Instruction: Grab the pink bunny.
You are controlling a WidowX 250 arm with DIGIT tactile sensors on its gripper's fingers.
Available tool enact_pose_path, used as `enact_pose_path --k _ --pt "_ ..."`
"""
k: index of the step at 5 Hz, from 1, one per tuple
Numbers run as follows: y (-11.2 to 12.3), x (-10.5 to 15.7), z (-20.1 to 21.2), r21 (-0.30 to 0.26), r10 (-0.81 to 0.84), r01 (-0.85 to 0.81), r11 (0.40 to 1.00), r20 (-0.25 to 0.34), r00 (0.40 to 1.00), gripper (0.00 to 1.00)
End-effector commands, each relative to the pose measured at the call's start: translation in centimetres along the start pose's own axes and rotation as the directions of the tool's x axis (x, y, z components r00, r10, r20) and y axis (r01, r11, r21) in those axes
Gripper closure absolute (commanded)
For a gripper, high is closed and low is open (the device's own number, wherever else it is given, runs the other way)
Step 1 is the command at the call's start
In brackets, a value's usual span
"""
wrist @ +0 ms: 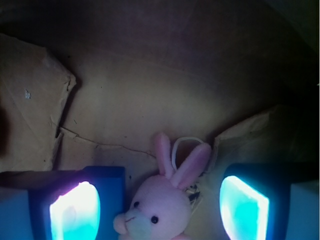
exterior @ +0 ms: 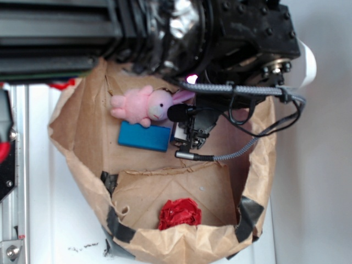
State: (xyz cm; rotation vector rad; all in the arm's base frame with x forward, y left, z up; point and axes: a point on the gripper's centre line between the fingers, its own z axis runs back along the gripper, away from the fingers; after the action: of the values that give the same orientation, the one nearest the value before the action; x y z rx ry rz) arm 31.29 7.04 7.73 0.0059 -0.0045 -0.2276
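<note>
A brown paper bag (exterior: 77, 143) lies opened out, its crumpled walls rising all round and patched with black tape (exterior: 118, 225) at the near rim. The floor inside is mostly bare paper between the far things and the near wall, so the open room is in the middle; the sides close in tightly.

Counted: one pink bunny (exterior: 144, 105), one blue block (exterior: 144, 136), one red lump (exterior: 180, 213). The bunny lies on its side at the far end of the bag, touching the top edge of the block. The red lump sits well apart, near the front wall.

The gripper (wrist: 159, 207) stands released, its two glowing fingers (wrist: 75, 212) spread wide. In the wrist view the bunny's head and ears sit between them, nearer the left finger, not touched by either. A white loop (wrist: 191, 141) shows behind its ears. In the exterior view the gripper (exterior: 187, 135) hangs just beside the bunny's head and the end of the block
</note>
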Motion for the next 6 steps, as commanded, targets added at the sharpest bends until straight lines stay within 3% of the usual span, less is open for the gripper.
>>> enact_pose_path --k 1,2,3,6 --pt "-0.2 -1.3 -2.1 0.166 -0.086 0.088 0.982 -0.016 0.996 0.0" --pt "-0.2 -1.8 -2.9 0.216 -0.084 0.095 0.972 -0.06 0.995 0.0" --pt "-0.1 -1.7 -3.4 0.224 -0.078 0.093 0.97 -0.075 0.994 0.0" --pt "-3.0 -3.9 -5.4 0.177 -0.18 0.198 0.964 -0.108 0.978 0.0"
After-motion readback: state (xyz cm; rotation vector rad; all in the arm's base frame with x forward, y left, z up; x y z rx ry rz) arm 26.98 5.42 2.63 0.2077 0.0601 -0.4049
